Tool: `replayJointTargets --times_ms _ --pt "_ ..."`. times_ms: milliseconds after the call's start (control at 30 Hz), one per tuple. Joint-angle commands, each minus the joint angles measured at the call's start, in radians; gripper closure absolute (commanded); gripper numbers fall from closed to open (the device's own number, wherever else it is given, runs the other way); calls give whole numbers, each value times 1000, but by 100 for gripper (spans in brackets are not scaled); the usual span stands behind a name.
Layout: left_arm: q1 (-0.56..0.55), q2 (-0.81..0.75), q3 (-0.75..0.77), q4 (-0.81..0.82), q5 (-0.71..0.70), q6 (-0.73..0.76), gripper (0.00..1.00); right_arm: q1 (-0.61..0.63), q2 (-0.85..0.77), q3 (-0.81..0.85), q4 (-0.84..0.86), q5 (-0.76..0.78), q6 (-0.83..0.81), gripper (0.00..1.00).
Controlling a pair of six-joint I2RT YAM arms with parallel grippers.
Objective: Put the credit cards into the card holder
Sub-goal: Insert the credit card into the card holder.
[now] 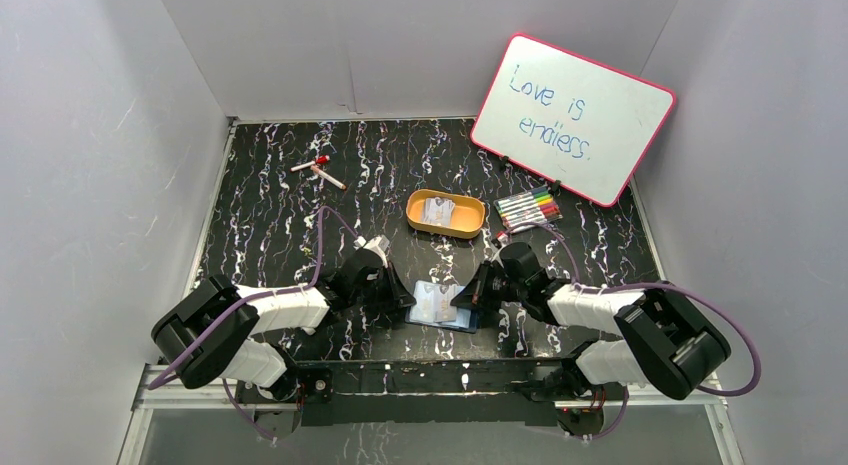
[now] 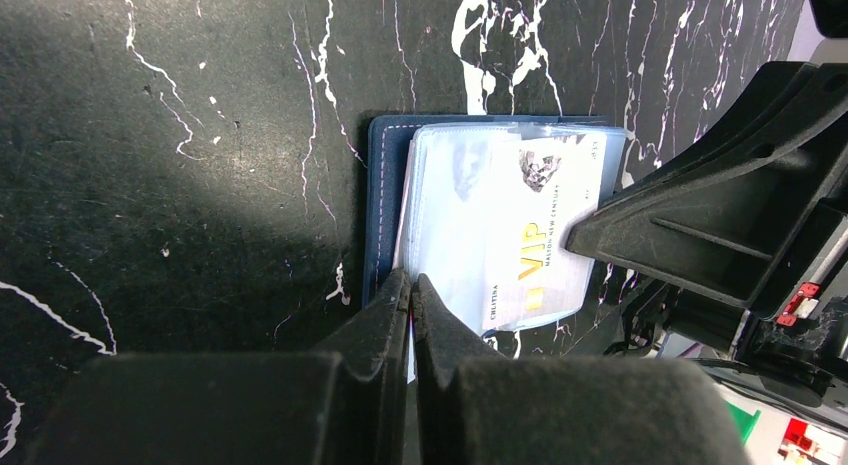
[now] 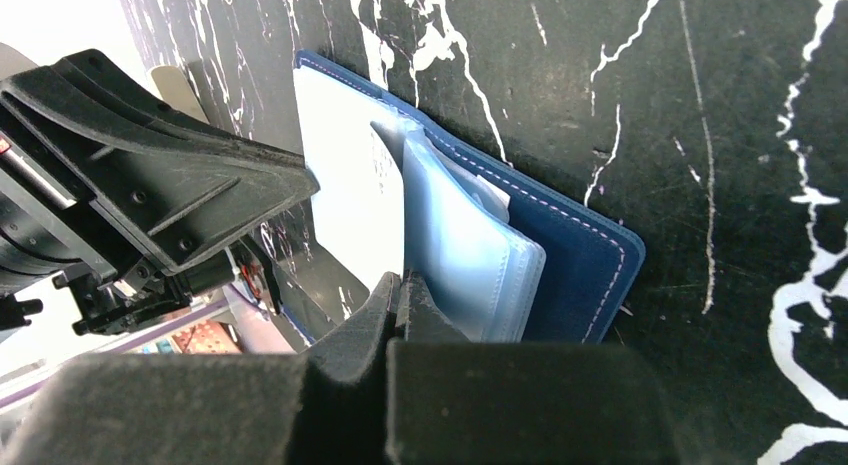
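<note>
The left gripper [image 2: 411, 285] is pinched shut at the left edge of the card holder [image 2: 380, 185], and the right gripper [image 3: 400, 285] is shut at its right edge; whether either grips anything is unclear. A card [image 2: 545, 225] lies on its open sleeves. Beyond it, more cards [image 1: 438, 210] sit in an orange tray [image 1: 475, 226].

White shells [image 1: 290, 307], black joints [image 1: 200, 330], purple cables [image 1: 322, 235], with left pincer [image 2: 410, 279] and right pincer [image 3: 400, 278] matte black.
</note>
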Motion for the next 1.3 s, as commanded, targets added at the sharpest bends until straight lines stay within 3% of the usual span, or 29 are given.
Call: replayJointTargets --times_ms 0,700,1267 --pt "-5 -6 -8 -32 -17 3 100 6 -18 -32 -6 61 31 100" --pt "-5 -34 -28 -42 -47 -25 100 11 17 -77 143 60 158 100" --pt "-5 -65 -47 -24 -78 -62 100 109 171 13 190 29 124 100"
